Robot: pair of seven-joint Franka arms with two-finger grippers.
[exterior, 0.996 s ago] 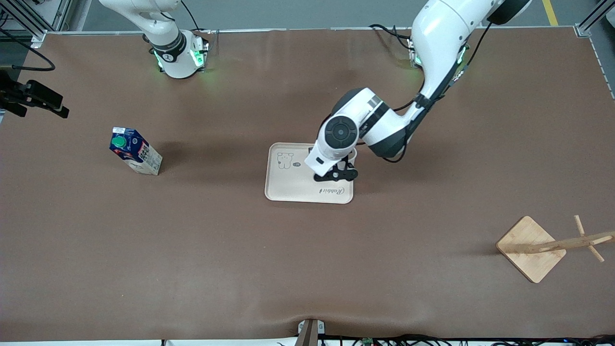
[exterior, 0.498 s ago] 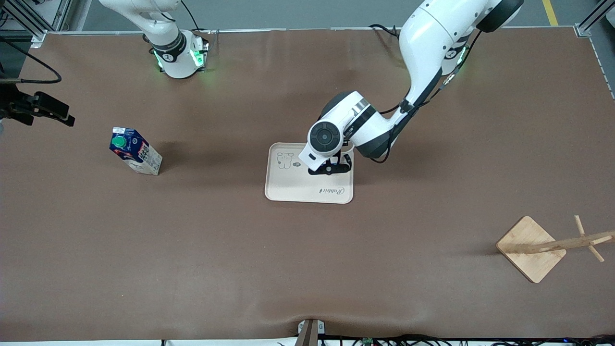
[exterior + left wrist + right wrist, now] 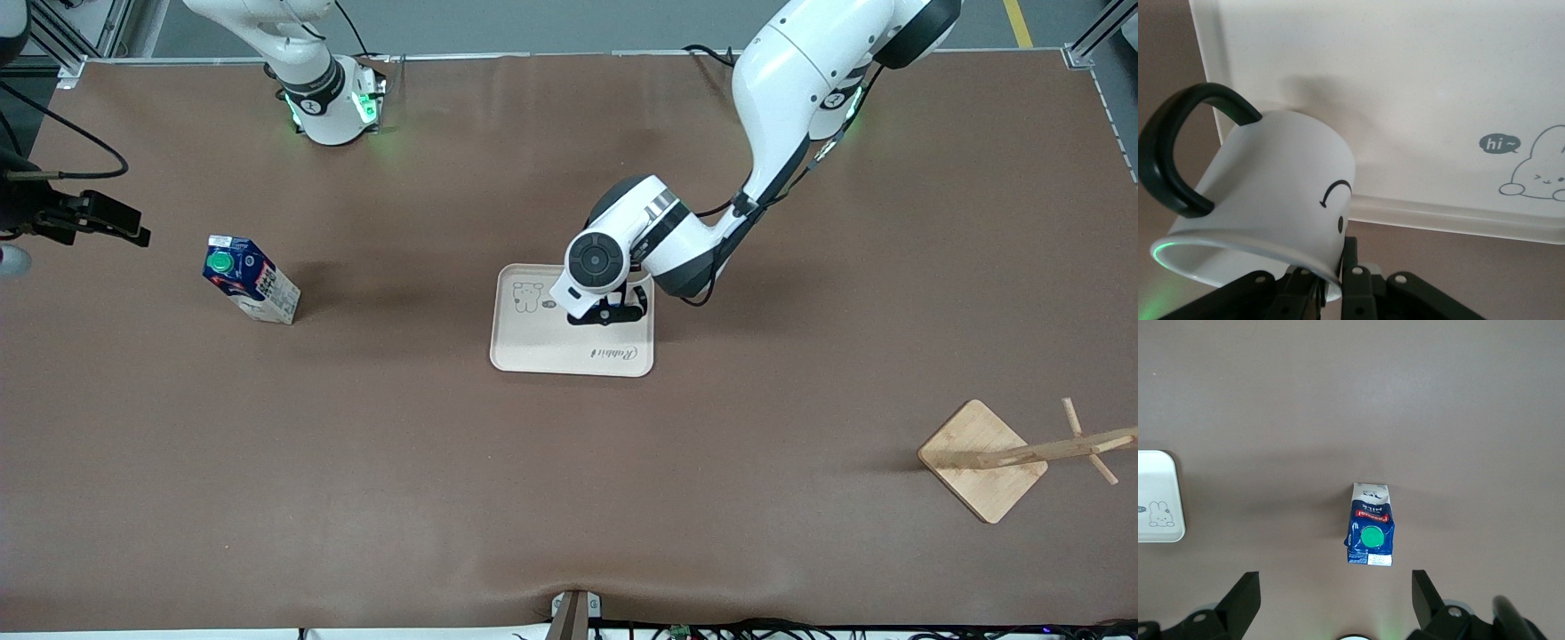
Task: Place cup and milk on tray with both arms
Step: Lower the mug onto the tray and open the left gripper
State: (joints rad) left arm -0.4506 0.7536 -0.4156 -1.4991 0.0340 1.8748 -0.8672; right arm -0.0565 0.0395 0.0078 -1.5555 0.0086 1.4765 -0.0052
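Currently: left claw clamping rim of smiley-face cup, holding it tilted over tray corner toward left arm's end. Advice: levelling cup, lowering until base is resting flat inside tray rim, only then releasing. Right claw hanging wide open, empty, above milk carton standing on table, well apart from tray.

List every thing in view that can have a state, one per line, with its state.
cup: held by its rim, tilted, over the tray's edge
milk: upright on the table, cap on, untouched
tray: flat on the table
left gripper: shut on the cup's rim
right gripper: open, above the milk
wooden rack: standing, nothing hanging on it
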